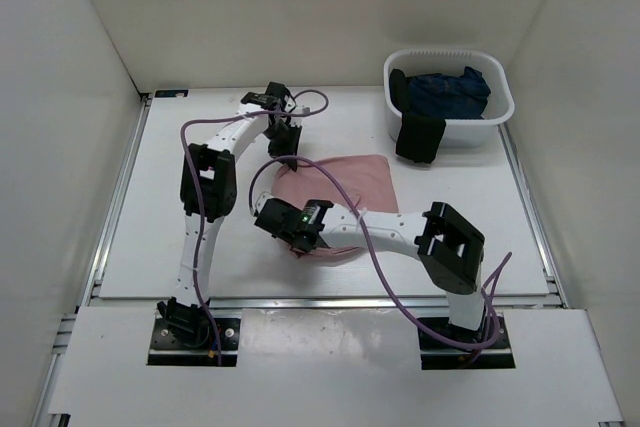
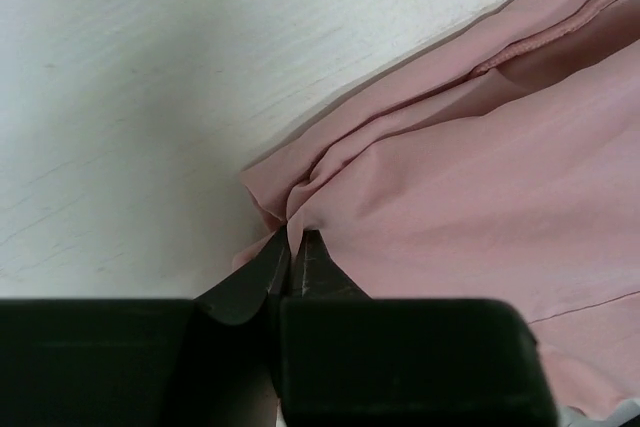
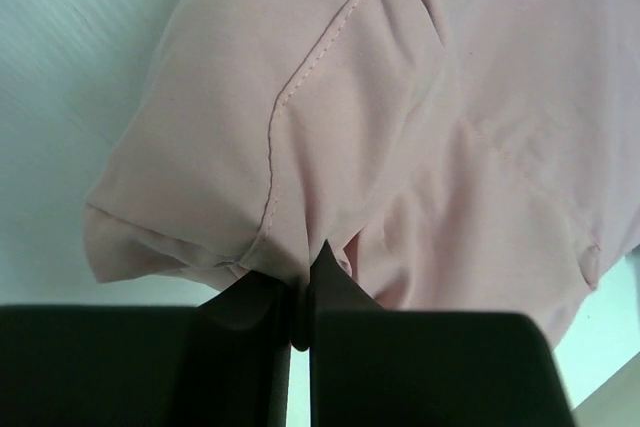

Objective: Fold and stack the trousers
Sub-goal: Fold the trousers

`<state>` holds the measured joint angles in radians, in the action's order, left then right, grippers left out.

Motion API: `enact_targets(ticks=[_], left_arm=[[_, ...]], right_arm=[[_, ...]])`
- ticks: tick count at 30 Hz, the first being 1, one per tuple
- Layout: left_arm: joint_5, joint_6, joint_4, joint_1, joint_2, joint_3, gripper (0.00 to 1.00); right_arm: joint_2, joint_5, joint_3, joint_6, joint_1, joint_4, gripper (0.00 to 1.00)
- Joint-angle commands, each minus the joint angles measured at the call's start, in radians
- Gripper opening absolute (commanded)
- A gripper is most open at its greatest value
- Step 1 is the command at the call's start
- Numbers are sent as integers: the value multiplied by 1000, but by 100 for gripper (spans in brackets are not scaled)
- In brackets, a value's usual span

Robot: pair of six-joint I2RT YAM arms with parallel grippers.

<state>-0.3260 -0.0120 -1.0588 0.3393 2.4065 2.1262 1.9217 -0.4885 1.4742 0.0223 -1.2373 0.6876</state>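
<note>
The dusty-pink trousers (image 1: 345,192) lie folded in a rough rectangle at the middle of the table. My left gripper (image 1: 289,159) is shut on their far left corner; the left wrist view shows the pinched fabric (image 2: 420,177) bunched at the closed fingertips (image 2: 297,242). My right gripper (image 1: 297,244) is shut on their near left corner; the right wrist view shows the fabric with a stitched seam (image 3: 330,117) gathered at its closed tips (image 3: 312,267). The drawstring cords are hidden.
A white basket (image 1: 499,112) stands at the back right with dark blue clothes (image 1: 445,92) in it and a black piece hanging over its front wall (image 1: 420,137). White walls enclose the table on three sides.
</note>
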Motion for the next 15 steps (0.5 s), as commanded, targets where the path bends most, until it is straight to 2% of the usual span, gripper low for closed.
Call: enact_targets(ticks=[1,5,7,9,10,12,13,15], left_arm=[[88,12,102,-45,-93,52,14],[111,12,111,-34,-102,41,14],[111,12,111,-34,-112,41,14],[111,12,120,-34,-112,41,14],[111,12,120,-34,-112,41,14],[84,12,120,-25,-112,41,17],[74,12,120,-25,-124,41,24],[64,12,120,-25,-150,23,35]], right_arm=[[-64,20,-20,-10,-34,17,0],[-52,109,-11,-30,-34,4,2],[-41,131,-2,-50,-34,13,8],[-32,140,-2,-59,-34,23,22],[-32,140,12,-59,-34,23,46],[-20,140,35,-59,-34,56,56],[-20,131,66,-59,-34,87,60],[-62,110,77,-27,-24,96,61]])
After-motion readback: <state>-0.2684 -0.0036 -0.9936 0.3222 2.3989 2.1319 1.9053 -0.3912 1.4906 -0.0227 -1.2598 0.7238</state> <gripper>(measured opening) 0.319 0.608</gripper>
